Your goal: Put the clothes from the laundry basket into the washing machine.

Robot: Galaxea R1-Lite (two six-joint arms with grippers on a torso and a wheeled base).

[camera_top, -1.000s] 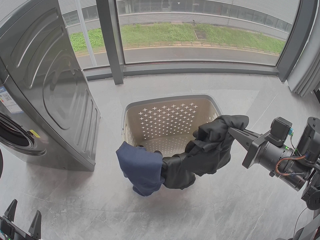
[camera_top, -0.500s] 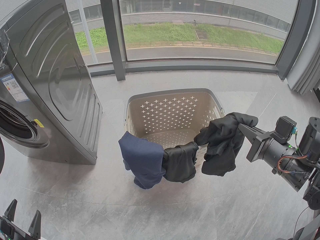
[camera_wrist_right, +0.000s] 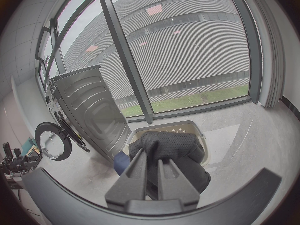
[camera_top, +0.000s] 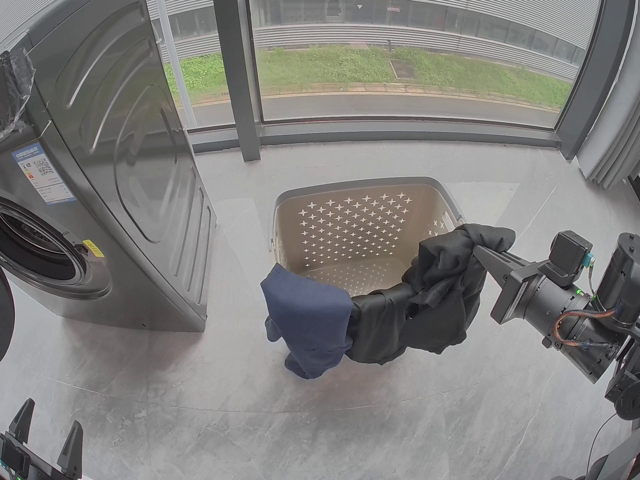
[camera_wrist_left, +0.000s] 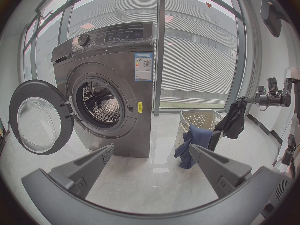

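**Black cloth garment pinched in our right gripper at the basket's edge**

We hold its bunched top between the right gripper's pressed-together fingers, just off the right near corner of the cream perforated plastic laundry basket. It droops along the near rim, touching a dark blue garment draped there. Our left gripper sits low and well apart, fingers spread, holding nothing. The grey front-loading washing machine stands left of the basket, its round door open.

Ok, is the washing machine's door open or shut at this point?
Open. The round door is swung wide to one side of the washing machine, and the bare drum shows through the opening.
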